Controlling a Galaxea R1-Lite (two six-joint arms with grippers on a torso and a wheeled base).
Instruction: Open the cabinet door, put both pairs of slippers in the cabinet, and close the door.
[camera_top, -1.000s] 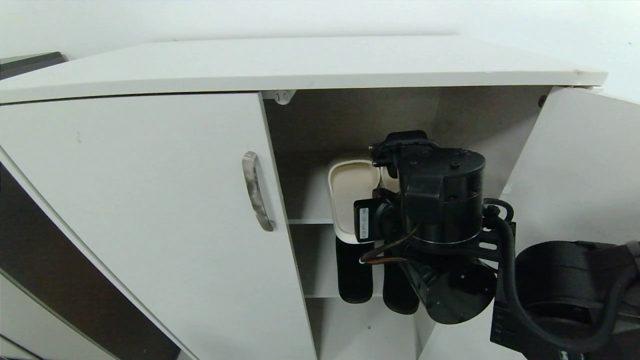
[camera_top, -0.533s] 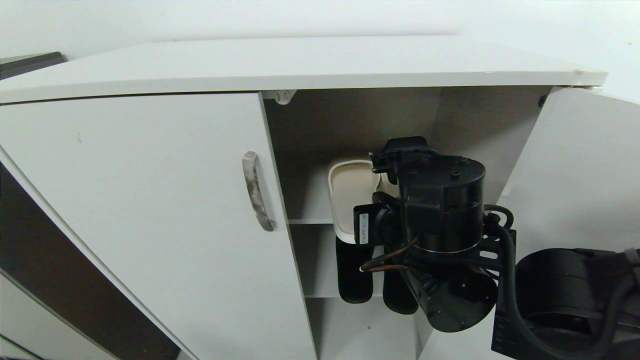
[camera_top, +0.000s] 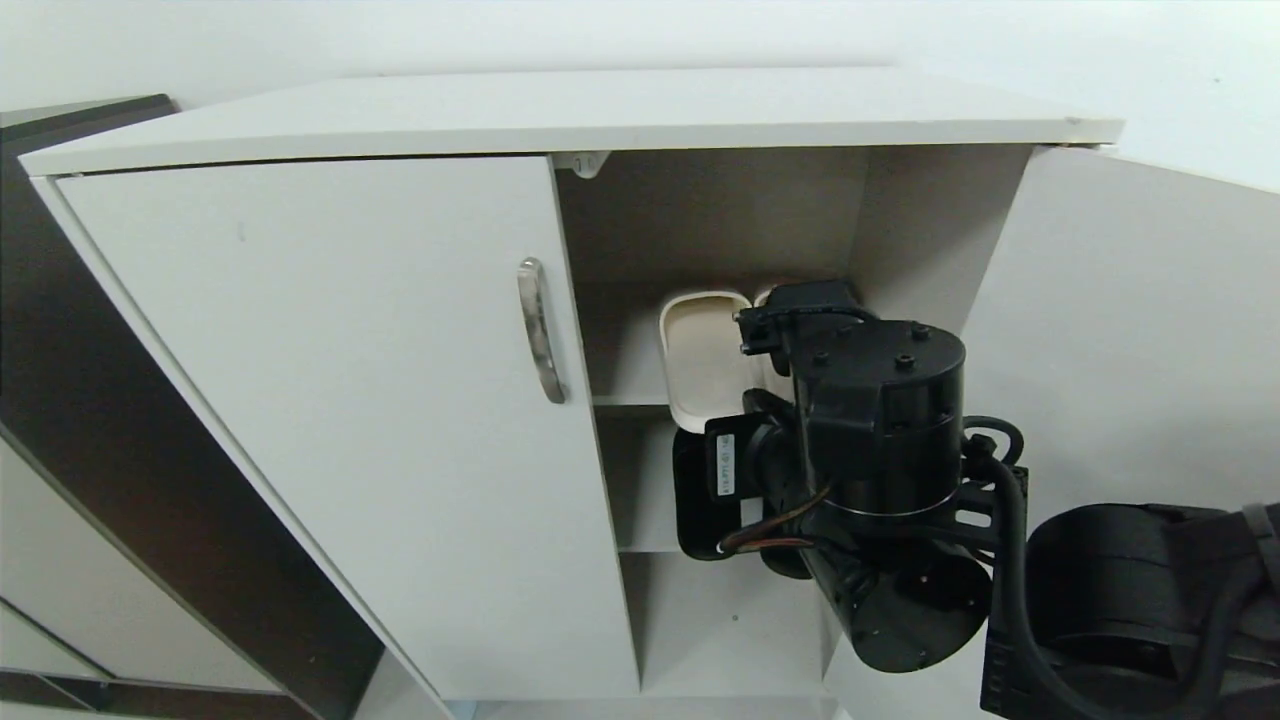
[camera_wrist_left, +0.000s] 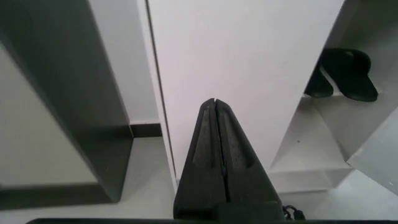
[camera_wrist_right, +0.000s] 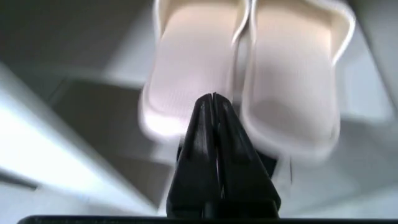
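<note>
Inside, cream slippers (camera_top: 700, 355) overhang shelf (camera_top: 628, 400) edge; right door (camera_top: 1120, 330) open.

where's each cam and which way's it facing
Head view: on the head, down at the cabinet; right arm shows.
Left wrist view: left wrist, facing the closed door; left gripper shows.
Right wrist view: right wrist, facing the cream slippers; right gripper shows.
Head and left wrist views share the black slippers.

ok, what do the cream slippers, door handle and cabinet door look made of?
Cream slippers: likely moulded foam or rubber, matt, thick rounded rims. Door handle: seemingly brushed metal, streaky grey sheen. Cabinet door: probably laminated board, smooth matt white face.
</note>
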